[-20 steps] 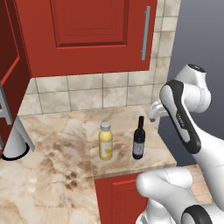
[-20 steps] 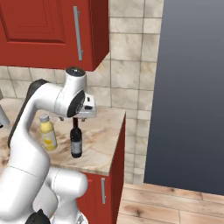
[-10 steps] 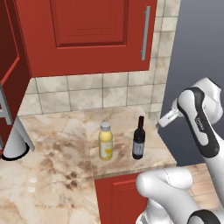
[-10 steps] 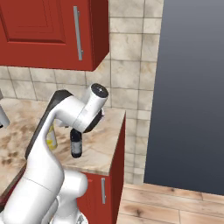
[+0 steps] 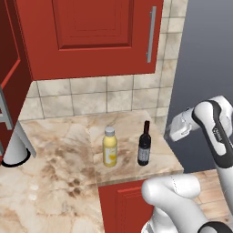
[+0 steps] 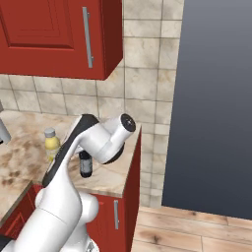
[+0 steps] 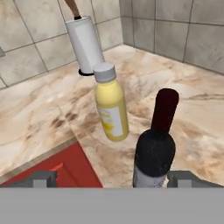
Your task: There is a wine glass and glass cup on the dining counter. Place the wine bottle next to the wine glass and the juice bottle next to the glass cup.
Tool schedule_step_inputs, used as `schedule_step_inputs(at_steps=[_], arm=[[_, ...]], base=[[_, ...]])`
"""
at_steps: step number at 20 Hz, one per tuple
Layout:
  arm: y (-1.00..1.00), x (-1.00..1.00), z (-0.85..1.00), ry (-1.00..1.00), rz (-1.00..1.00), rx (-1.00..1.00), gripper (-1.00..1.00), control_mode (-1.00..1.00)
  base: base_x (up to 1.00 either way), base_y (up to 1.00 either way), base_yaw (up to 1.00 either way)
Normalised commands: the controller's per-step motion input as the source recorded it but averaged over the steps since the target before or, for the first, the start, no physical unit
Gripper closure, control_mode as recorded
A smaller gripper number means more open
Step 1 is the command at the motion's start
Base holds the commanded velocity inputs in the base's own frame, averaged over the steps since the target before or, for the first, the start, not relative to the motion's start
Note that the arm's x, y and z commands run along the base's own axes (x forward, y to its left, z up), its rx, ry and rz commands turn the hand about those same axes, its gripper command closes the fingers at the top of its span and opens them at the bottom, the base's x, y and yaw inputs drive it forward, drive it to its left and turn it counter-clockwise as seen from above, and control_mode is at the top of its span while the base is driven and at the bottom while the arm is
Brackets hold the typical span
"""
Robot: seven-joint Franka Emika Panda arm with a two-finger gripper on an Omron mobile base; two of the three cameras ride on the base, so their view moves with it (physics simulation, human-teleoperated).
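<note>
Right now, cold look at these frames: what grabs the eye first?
Two bottles stand upright side by side, apart, near the front edge of the marbled counter: the yellow juice bottle and, to its right in the left base view, the dark wine bottle. In the hand view, the open gripper sits low beside the wine bottle, not gripping it. Red cabinets hang above.

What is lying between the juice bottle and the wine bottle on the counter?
Nothing: in the left base view, bare marbled counter separates the juice bottle from the wine bottle.
</note>
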Motion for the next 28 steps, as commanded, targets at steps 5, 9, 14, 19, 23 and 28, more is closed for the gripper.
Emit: schedule_step_inputs(at_steps=[5, 9, 14, 19, 23, 28], arm=[[0.00, 0.11, -0.21, -0.11, 0.15, 0.09, -1.00, -1.00], [0.00, 0.13, -0.18, -0.11, 0.13, 0.08, -1.00, -1.00], [0.00, 0.09, -0.08, -0.16, 0.09, 0.10, -1.00, -1.00], [0.00, 0.15, -0.02, -0.09, 0.02, 0.10, -1.00, -1.00], [0.01, 0.18, -0.02, 0.00, 0.00, 0.09, -1.00, -1.00], [0.02, 0.25, -0.08, 0.00, 0.00, 0.07, -1.00, -1.00]], base=[[0.00, 0.00, 0.00], [0.00, 0.00, 0.00], [0.00, 0.00, 0.00], [0.00, 0.00, 0.00], [0.00, 0.00, 0.00], [0.00, 0.00, 0.00]])
